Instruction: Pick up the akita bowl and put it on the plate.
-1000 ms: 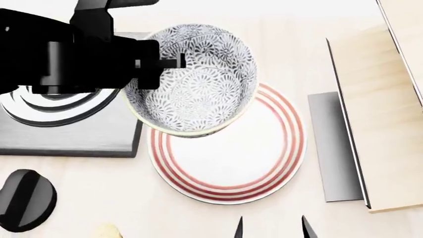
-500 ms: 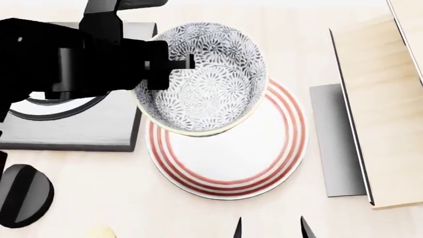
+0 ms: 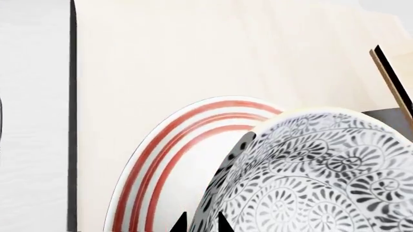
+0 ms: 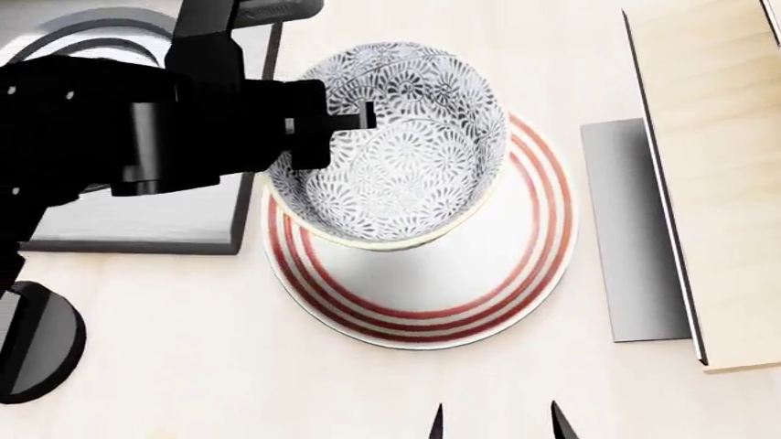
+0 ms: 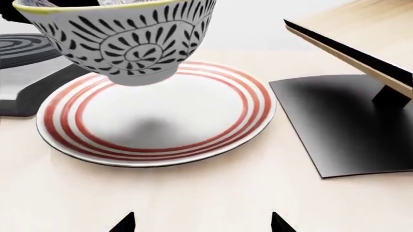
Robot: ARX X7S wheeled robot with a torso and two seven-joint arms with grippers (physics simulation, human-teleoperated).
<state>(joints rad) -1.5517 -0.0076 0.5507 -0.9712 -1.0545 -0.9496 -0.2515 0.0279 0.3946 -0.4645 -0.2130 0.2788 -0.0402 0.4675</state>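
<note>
In the head view we see the akita bowl (image 4: 393,146) in the upper middle of the frame, held in the air over the plate (image 4: 422,302), which lies just below it on the pale table (image 4: 183,366). The right wrist view confirms the gap — the bowl's foot hangs clear above the plate's white centre, with a soft shadow beneath. Our left gripper (image 4: 347,117) reaches in from the upper left, jaws clamped across the bowl's rim. At the bottom edge, the right gripper (image 4: 495,422) shows two fingertips standing apart, holding nothing. A dark stove burner (image 4: 134,229) sits at left, and a wooden board (image 4: 714,165) on a dark base occupies the right side.
</note>
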